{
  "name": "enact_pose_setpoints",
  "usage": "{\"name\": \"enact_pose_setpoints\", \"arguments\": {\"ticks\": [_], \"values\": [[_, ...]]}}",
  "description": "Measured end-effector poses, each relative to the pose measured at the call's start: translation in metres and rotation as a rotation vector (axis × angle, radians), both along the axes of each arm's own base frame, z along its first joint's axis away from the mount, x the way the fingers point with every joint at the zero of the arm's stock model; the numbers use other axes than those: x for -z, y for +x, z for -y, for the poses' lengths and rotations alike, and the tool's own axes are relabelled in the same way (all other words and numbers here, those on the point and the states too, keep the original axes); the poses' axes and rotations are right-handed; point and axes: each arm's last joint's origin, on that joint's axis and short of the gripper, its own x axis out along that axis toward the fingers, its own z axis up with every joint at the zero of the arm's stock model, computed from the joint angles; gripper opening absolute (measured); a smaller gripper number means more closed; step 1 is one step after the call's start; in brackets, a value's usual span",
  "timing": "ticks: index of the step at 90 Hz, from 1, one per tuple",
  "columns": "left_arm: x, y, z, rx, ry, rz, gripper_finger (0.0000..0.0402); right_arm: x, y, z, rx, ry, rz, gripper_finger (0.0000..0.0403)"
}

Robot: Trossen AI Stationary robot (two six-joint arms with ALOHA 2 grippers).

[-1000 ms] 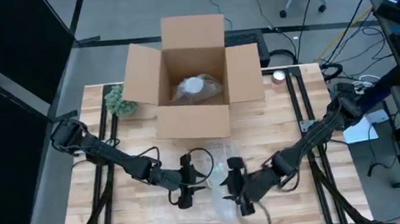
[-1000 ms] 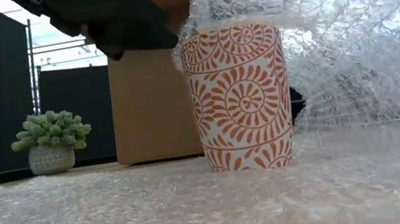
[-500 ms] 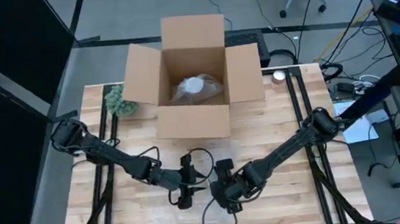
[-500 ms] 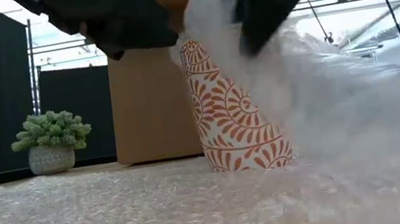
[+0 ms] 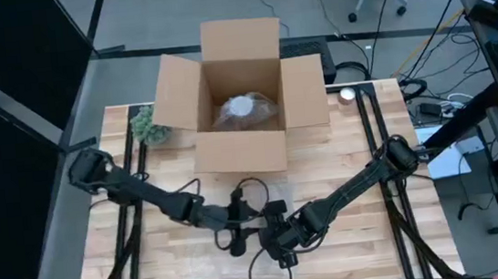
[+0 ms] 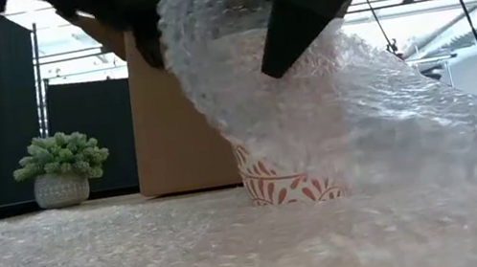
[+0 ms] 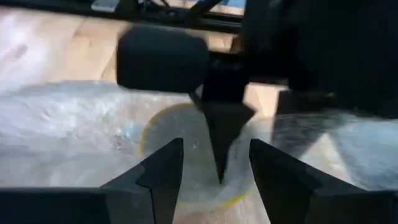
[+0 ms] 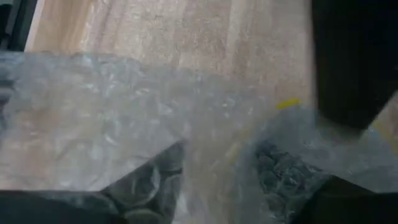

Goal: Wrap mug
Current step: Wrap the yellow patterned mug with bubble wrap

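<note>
The mug (image 6: 291, 188), white with an orange pattern, stands upright on a sheet of bubble wrap (image 6: 365, 132) at the table's middle front. The wrap is drawn over it from the right, so only the mug's base shows. My right gripper (image 5: 272, 233) is above the mug, open, with the wrap lying over its fingers. My left gripper (image 5: 238, 241) is open right over the mug. Its fingers (image 7: 165, 171) stand on either side of the wrap-covered mug rim (image 7: 149, 127). Whether they touch the wrap I cannot tell. My right gripper holds its two fingers apart under the bubble wrap (image 8: 211, 137), coming from above and from the table's right. The wrap runs down from the fingers over the mug's top and right side, and its remainder lies on the table.
An open cardboard box (image 5: 240, 94) stands at the table's far middle, with a wrapped item (image 5: 244, 108) inside. A small potted plant (image 5: 145, 125) sits at the far left. The bubble wrap covers the table's front.
My right gripper has gone toward the table's left with the bubble wrap. It has pulled the raised sheet up and over the mug, which now shows only its base. My left gripper has shifted slightly toward the mug.
</note>
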Motion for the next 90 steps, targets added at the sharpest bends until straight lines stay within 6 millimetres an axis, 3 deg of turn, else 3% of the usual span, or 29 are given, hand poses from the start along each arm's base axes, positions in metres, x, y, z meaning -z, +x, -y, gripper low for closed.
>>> {"name": "enact_pose_setpoints", "arguments": {"ticks": [21, 48, 60, 72, 90], "values": [[0.019, 0.006, 0.002, -0.013, 0.007, -0.043, 0.0173, -0.005, -0.002, 0.001, -0.022, -0.011, -0.003, 0.0180], [0.019, 0.007, 0.002, -0.015, 0.002, -0.030, 0.0173, -0.066, -0.014, 0.005, -0.016, -0.026, -0.037, 0.0180], [0.020, 0.006, 0.002, -0.016, -0.001, -0.032, 0.0173, -0.081, -0.014, -0.003, -0.030, 0.004, 0.018, 0.0180], [0.020, 0.006, 0.002, -0.015, -0.001, -0.032, 0.0173, -0.074, -0.010, -0.012, -0.057, -0.006, 0.054, 0.0180], [0.017, 0.005, 0.002, -0.005, 0.000, -0.029, 0.0173, -0.023, -0.005, -0.009, 0.012, -0.075, -0.064, 0.0180]]}}
